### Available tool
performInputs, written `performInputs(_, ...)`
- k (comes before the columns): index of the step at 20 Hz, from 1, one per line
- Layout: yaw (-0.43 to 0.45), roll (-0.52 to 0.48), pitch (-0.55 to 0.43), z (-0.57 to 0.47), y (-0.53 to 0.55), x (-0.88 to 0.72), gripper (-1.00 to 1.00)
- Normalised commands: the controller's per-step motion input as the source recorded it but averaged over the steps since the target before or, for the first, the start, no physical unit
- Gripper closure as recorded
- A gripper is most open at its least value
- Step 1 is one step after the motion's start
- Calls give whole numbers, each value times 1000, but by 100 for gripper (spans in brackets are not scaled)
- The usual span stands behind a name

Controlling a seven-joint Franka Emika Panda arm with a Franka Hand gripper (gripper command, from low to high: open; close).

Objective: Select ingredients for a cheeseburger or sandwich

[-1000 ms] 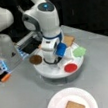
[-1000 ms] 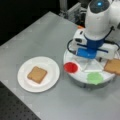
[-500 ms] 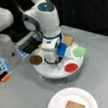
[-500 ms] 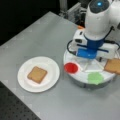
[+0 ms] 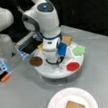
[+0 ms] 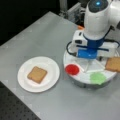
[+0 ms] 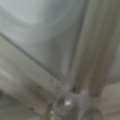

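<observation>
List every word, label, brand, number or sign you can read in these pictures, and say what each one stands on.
None can be read.
The gripper, low over the round white tray, bears no legible marking in either front view.
The bread slice, the paper plate and the grey table are plain.
The blue-lit equipment at a front view's left shows only a glow, too blurred to read.
The wrist view shows only the tray's dividers, unmarked.
</observation>
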Motion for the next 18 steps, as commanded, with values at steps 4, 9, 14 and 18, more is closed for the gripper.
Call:
performInputs(4,175,197,68,-132,-95,10,-100)
performInputs(9,242,122,62,-157,-29,62,-100)
performInputs(14,399,69,42,-151,52,108,-100)
performInputs(18,442,27,46,-180,75,137,-100)
